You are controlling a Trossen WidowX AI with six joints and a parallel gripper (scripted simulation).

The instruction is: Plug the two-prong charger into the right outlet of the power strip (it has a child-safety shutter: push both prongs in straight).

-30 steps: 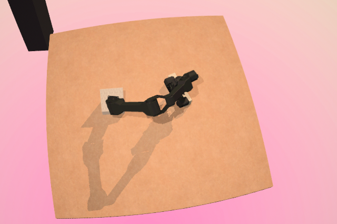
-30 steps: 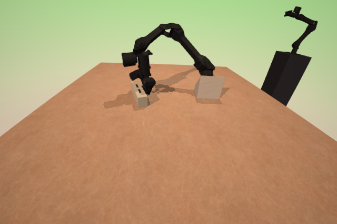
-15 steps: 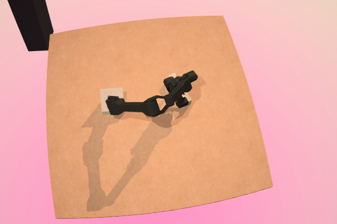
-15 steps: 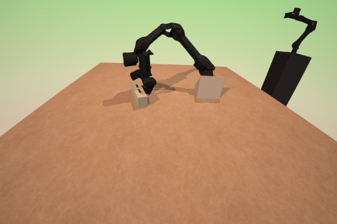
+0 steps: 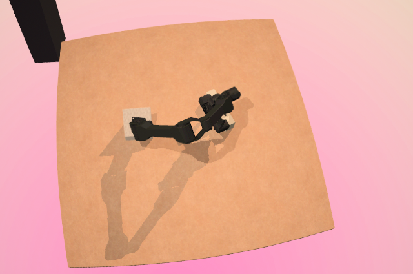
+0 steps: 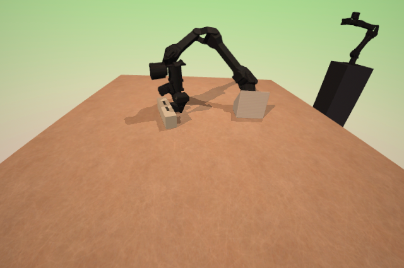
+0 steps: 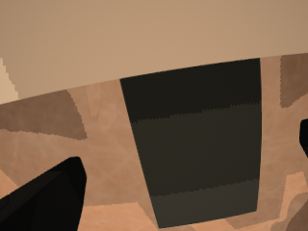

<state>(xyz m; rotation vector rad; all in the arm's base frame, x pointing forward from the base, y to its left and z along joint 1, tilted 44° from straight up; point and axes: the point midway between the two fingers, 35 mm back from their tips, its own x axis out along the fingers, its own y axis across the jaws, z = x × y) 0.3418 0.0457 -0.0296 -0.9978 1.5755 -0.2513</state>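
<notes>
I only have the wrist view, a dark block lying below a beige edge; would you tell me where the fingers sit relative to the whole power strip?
Observer: In the exterior view, the gripper is down near the table, beside the power strip, on the side facing the arm's base block.
Operator: Thank you. How many outlets does the strip have?
Observer: Two dark outlets show on its top face, one behind the other along the strip.
Operator: Does anything else stand close by?
Observer: Only the arm's base block; a black pedestal stands off the table's corner, well away from the strip.
</notes>
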